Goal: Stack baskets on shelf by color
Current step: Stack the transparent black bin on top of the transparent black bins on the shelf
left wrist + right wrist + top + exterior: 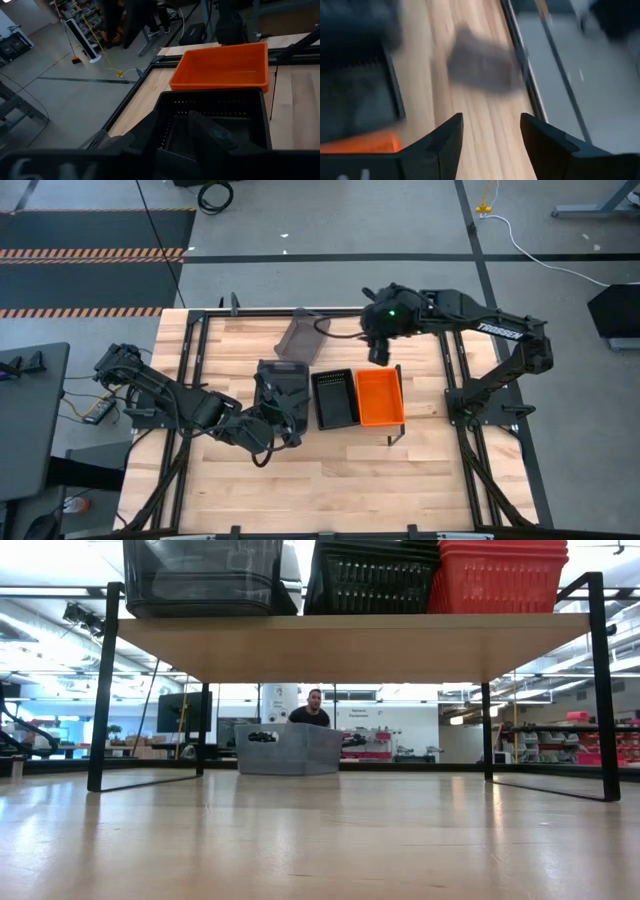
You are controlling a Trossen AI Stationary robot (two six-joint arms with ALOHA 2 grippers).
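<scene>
The shelf (350, 645) carries three stacks side by side: grey baskets (283, 385), black perforated baskets (335, 397) and orange baskets (380, 396). One more grey basket (301, 335) rests on its bottom on the table beyond the shelf, turned askew; it also shows in the low view (290, 748). My left gripper (283, 418) is open above the near end of the grey stack, and its fingers (150, 135) point over the black basket (215, 107) toward the orange one (225, 67). My right gripper (379, 352) is open, above the table at the orange stack's far edge, facing the loose grey basket (480, 65).
Black metal frame rails (455, 380) run along the table's sides and far edge. The shelf's thin black legs (104, 690) stand on the table top. A person (313, 710) is in the room beyond the far edge. Bare wood (330, 480) lies on the near side of the shelf.
</scene>
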